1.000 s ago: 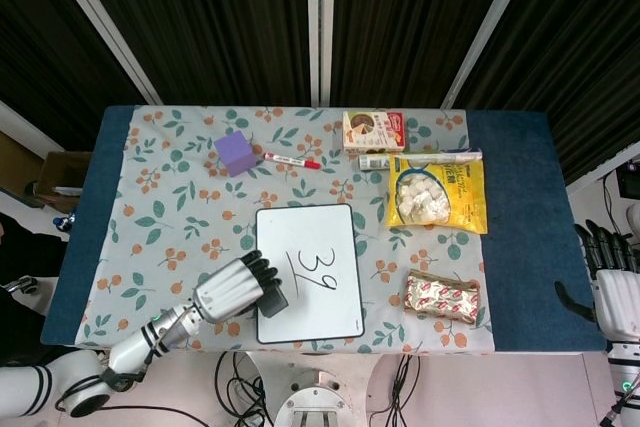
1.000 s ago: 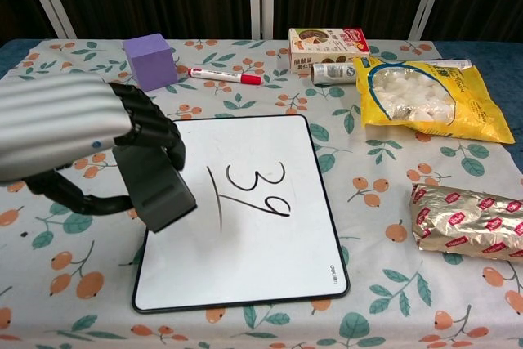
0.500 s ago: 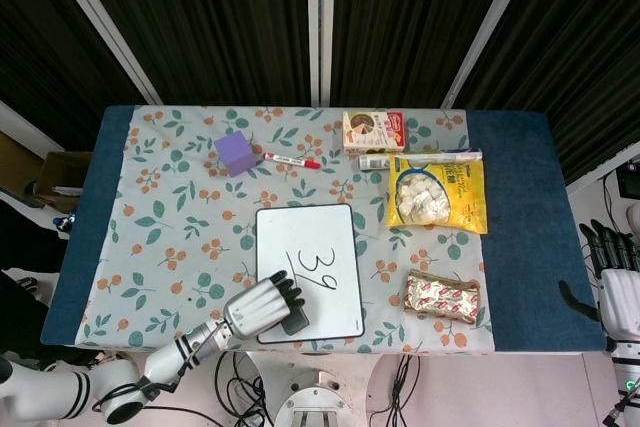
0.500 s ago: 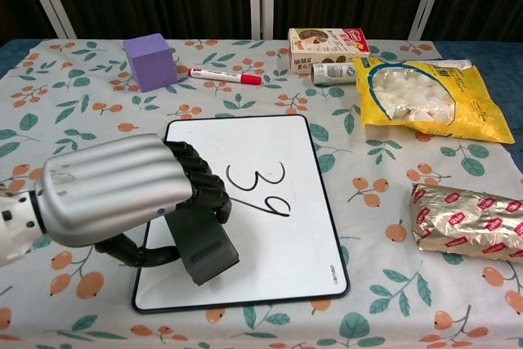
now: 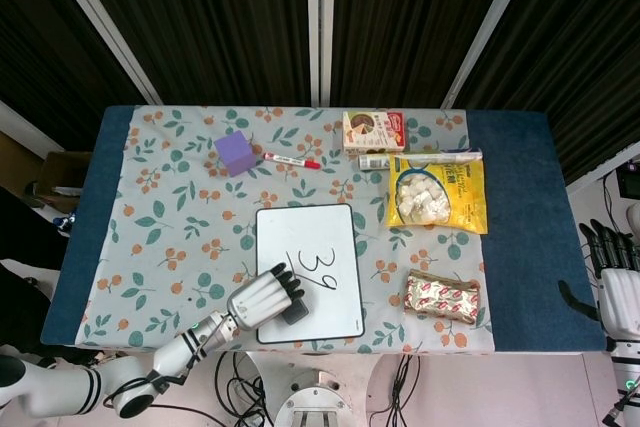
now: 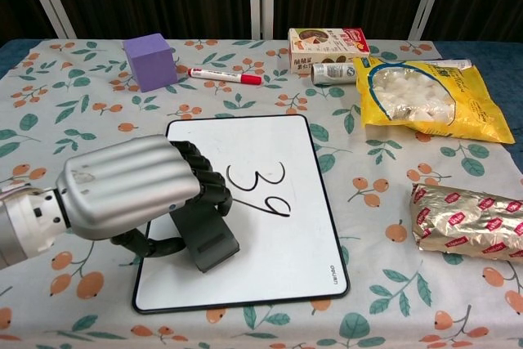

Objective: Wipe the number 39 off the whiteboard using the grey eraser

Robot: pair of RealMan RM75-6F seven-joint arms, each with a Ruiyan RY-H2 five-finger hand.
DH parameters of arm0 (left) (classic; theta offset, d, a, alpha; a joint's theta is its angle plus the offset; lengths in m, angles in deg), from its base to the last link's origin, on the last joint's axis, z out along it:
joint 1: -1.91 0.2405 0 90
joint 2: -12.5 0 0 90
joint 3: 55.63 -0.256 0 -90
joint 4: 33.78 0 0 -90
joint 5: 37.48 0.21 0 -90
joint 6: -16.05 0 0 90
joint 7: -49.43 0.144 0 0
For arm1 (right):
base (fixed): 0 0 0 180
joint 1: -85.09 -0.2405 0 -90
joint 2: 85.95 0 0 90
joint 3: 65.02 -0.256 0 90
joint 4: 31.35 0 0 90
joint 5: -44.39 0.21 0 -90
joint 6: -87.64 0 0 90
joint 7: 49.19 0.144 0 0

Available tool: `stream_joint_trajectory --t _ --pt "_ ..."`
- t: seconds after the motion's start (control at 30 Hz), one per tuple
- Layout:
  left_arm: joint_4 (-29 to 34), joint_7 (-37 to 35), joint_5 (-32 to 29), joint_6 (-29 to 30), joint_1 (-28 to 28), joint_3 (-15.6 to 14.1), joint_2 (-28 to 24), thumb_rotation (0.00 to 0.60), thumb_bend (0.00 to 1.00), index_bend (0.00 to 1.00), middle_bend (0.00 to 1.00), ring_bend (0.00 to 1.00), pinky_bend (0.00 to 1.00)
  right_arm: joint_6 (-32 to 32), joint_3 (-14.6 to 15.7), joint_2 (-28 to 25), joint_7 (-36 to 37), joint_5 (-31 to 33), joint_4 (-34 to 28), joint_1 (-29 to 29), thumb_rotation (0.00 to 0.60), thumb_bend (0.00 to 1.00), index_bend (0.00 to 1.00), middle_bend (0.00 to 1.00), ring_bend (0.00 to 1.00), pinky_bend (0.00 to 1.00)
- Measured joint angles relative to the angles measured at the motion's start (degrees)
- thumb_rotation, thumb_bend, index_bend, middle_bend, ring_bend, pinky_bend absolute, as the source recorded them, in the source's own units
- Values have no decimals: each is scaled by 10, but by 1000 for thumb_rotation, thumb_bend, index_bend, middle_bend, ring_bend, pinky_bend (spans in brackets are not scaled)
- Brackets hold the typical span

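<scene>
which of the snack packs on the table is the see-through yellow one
The big yellow bag with white pieces showing through its window, right of the whiteboard.

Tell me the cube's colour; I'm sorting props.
Purple. The cube shows best in the chest view.

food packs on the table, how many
3: a small box at the far edge, a yellow bag just nearer than it, and a foil pack right of the whiteboard.
</scene>
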Motion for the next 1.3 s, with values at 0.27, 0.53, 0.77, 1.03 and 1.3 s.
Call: stream_joint_trajectory --t 0.27,0.53,0.77,1.03,1.3 --pt "-15 13 -10 -5 -5 9 9 600 476 723 626 517 295 1 0 -1 2 -1 1 1 600 211 0 0 0 0" --pt "-18 18 -30 -14 -16 27 13 600 479 723 626 517 295 3 -1 -2 3 -2 0 1 600 211 0 0 0 0" --pt "-30 19 -43 -26 -23 30 21 600 479 723 626 517 295 11 -3 -7 6 -5 -5 3 600 211 0 0 0 0" --pt "-53 23 -52 -35 -37 40 32 600 480 723 627 518 295 15 -1 -8 10 -8 -3 6 600 210 0 0 0 0" --pt "-88 16 -59 -47 -60 57 47 600 484 723 627 518 296 18 -2 -12 11 -7 -7 8 600 210 0 0 0 0"
